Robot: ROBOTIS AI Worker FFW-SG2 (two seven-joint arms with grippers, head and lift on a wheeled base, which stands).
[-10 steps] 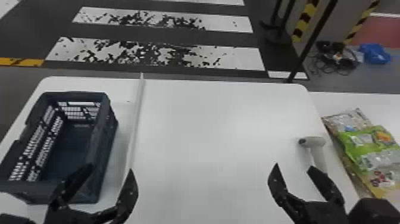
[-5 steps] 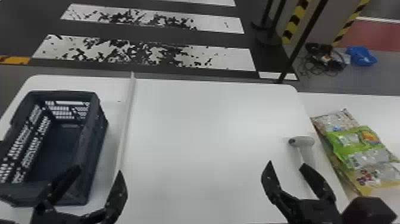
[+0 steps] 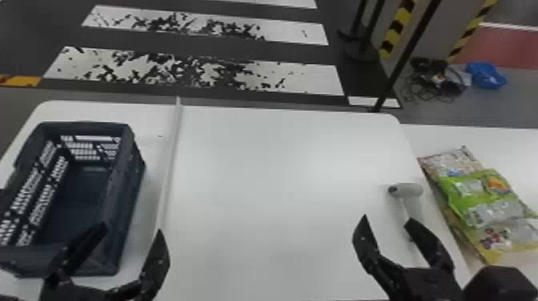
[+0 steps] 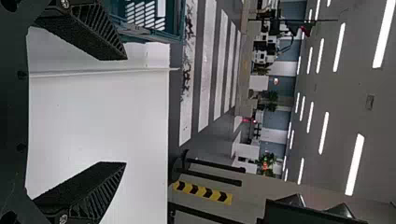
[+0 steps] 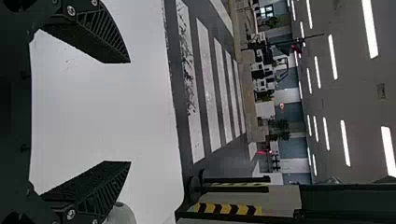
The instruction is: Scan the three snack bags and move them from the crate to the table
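In the head view my left gripper (image 3: 132, 228) stands open at the near end of the dark crate (image 3: 136, 188), whose visible floor holds nothing. My right gripper (image 3: 386, 221) is open over the table's near right part, one finger beside the handle of the grey-white scanner (image 3: 406, 189). Snack bags, a green one (image 3: 480, 192) lying over others, rest in a pile right of the scanner. Nothing is between the fingers of the left gripper (image 4: 125, 111) in the left wrist view. The right gripper (image 5: 130, 112) is likewise spread, with the scanner (image 5: 120, 214) partly behind one finger.
A long white strip (image 3: 170, 160) runs front to back on the white table (image 3: 280, 180), just right of the crate. A second white surface (image 3: 504, 144) adjoins on the right, under the bags. Posts and cables stand on the floor beyond.
The table, crate, scanner and bags have all shifted a little to the left in the head view, the right gripper less so. Both grippers have stayed open.
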